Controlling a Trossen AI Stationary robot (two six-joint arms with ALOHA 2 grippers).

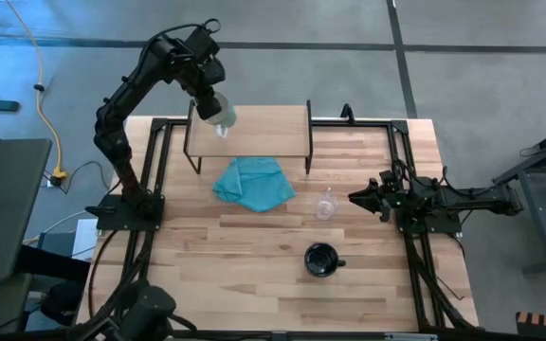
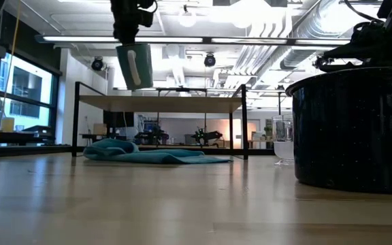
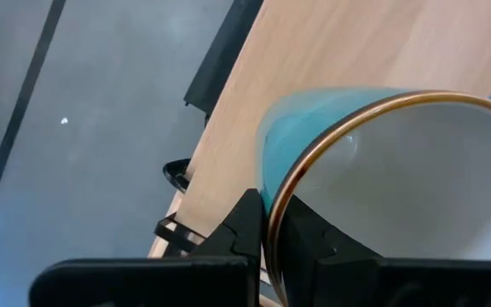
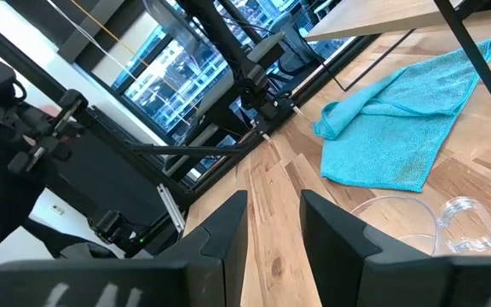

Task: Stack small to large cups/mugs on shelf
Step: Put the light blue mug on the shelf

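Left arm is reaching over the far-left end of the shelf (image 1: 254,118), its left gripper (image 3: 262,239) pinched onto the rim of the pale mug (image 1: 222,116), one finger inside the wall and one outside; the mug is hanging clear above the board, tilted, not yet touching it. Judging by this, the step in hand is placing the first vessel on the shelf; the next move is calling for the mug to be righted and lowered until its base is sitting flat on the board, then released. Moving right: a teal cloth (image 1: 253,183) is lying crumpled on the worktop (image 1: 254,275) just in front of the shelf, partly under its front edge, out of the placing path. Right of the cloth, the clear glass cup (image 1: 325,205) is standing near the middle of the worktop; the black mug (image 1: 321,259) is sitting nearer the front edge, handle pointing right. Farthest right, the right arm is waiting low, its right gripper (image 4: 273,230) partly parted and empty, fingers aimed at the glass cup close ahead. Nothing is blocking the shelf top; the black legs and frame are the only things to clear.
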